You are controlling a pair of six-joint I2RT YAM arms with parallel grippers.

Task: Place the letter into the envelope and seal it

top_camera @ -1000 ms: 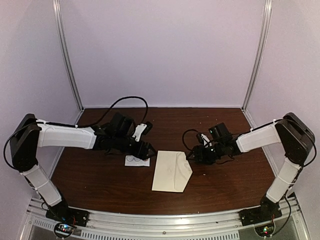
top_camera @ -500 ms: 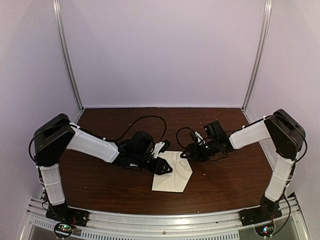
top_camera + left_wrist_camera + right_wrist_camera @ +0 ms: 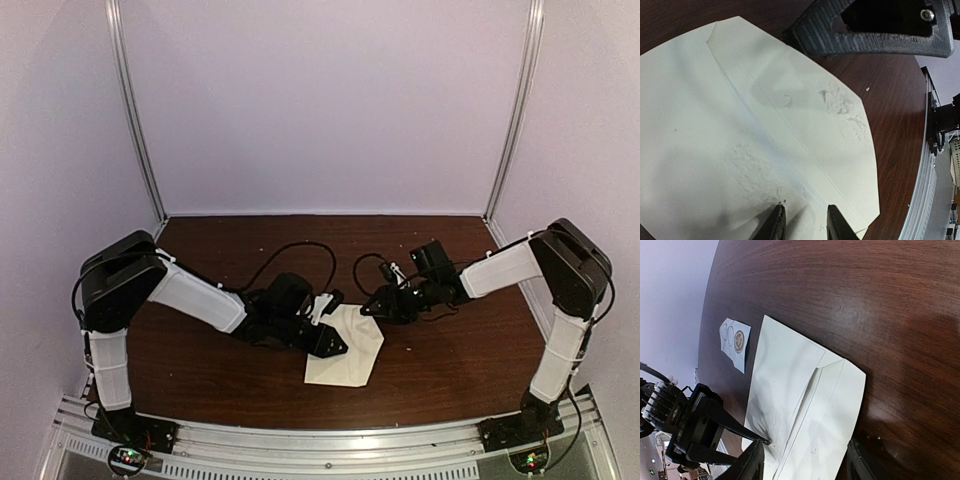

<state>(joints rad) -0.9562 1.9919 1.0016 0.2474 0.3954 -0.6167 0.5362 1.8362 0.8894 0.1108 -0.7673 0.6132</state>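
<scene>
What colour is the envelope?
Cream, a pale beige. The envelope shows best in the left wrist view, filling most of the frame.

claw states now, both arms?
Left claw: narrow gap, tips on the envelope; grip cannot be told.
Right claw: open, holding nothing.

Cream envelope (image 3: 352, 368), dark-brown woodgrain table (image 3: 450, 360)
</scene>
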